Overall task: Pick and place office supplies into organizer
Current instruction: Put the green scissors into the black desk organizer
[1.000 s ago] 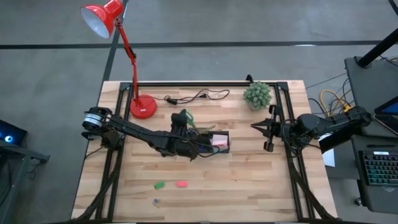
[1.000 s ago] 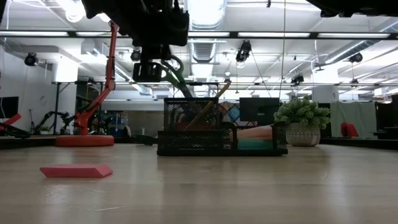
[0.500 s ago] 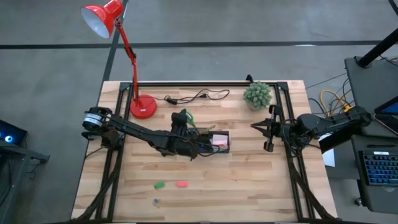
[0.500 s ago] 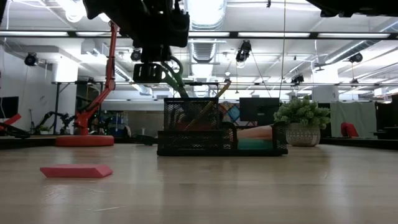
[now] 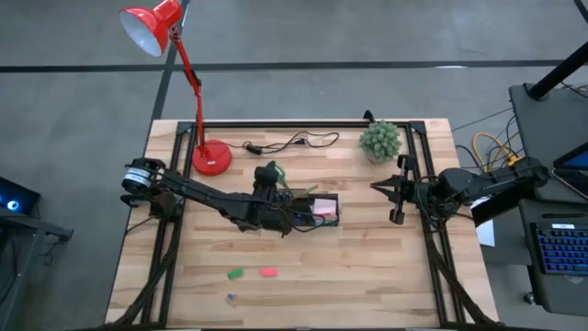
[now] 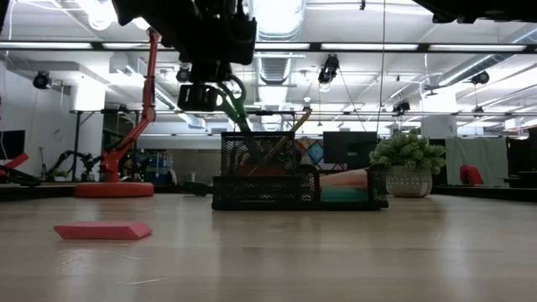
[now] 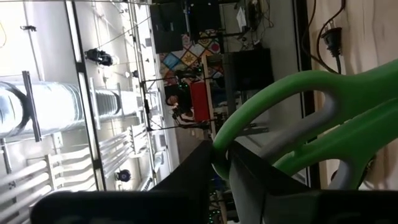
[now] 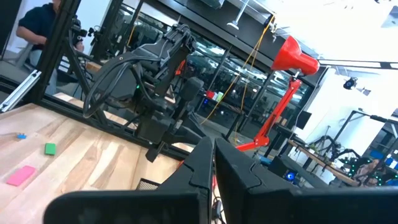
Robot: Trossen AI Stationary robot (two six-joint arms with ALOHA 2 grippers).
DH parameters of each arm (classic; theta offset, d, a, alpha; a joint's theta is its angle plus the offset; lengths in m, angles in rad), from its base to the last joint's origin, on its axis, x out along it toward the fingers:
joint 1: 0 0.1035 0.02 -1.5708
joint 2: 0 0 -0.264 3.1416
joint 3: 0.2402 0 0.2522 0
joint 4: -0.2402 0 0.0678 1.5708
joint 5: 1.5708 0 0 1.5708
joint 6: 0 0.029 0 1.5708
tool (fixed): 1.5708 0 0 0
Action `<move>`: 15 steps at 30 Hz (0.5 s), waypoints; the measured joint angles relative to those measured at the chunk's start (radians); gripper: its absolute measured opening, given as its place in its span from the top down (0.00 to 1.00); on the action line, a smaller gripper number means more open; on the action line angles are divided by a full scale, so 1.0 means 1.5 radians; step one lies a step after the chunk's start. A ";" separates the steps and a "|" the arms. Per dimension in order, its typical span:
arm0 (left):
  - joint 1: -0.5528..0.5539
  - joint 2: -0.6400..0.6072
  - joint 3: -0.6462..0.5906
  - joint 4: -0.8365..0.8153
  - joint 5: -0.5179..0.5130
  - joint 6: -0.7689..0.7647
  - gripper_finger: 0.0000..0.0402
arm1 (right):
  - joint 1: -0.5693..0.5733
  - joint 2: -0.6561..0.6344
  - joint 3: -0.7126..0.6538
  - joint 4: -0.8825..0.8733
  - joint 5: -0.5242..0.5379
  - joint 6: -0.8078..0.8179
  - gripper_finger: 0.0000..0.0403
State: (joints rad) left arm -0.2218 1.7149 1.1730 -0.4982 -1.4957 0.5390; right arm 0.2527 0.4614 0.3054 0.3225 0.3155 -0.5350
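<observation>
Scissors, green-handled, sit blades-down in the mesh organizer, handle loop pinched narrowly in my left gripper so they stand upright; right gripper parked shut.

One black organizer sits under the left arm's fingers, which pinch one pair of green-handled scissors. Leaning inside it is one yellow pencil, with one pink sticky-note pad lying flat on the side away from the fingers. Three small pieces lie loose on the bench, well apart from those fingers: one green, one red, one blue. One red lamp, one black cable, one small plant. Two arms in all
</observation>
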 joint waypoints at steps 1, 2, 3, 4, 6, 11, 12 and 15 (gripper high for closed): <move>0.000 0.000 0.001 0.001 0.000 0.000 0.92 | 0.000 0.000 0.000 0.000 0.000 0.000 0.98; 0.000 0.000 0.003 0.001 0.000 0.000 0.92 | 0.000 0.000 0.000 0.000 0.000 0.000 0.98; 0.000 0.000 0.003 0.002 0.001 0.000 0.92 | 0.000 0.000 0.000 0.000 0.000 0.000 0.98; 0.000 0.000 0.004 0.002 0.003 0.000 0.92 | 0.000 0.000 0.000 0.000 0.000 0.000 0.98; 0.000 0.000 0.004 0.002 0.004 0.001 0.92 | 0.000 0.000 0.000 0.000 0.000 0.000 0.98; -0.001 0.000 0.003 0.013 0.035 0.029 0.92 | 0.000 0.000 0.000 0.000 0.000 0.000 0.98; -0.001 0.000 0.003 0.013 0.036 0.029 0.92 | 0.000 0.000 0.000 0.000 0.000 0.000 0.98; -0.001 0.000 0.003 0.013 0.037 0.029 0.92 | 0.000 0.000 0.000 0.000 0.000 0.000 0.98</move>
State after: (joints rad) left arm -0.2230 1.7149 1.1782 -0.4781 -1.4403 0.5831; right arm 0.2525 0.4613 0.3054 0.3220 0.3155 -0.5350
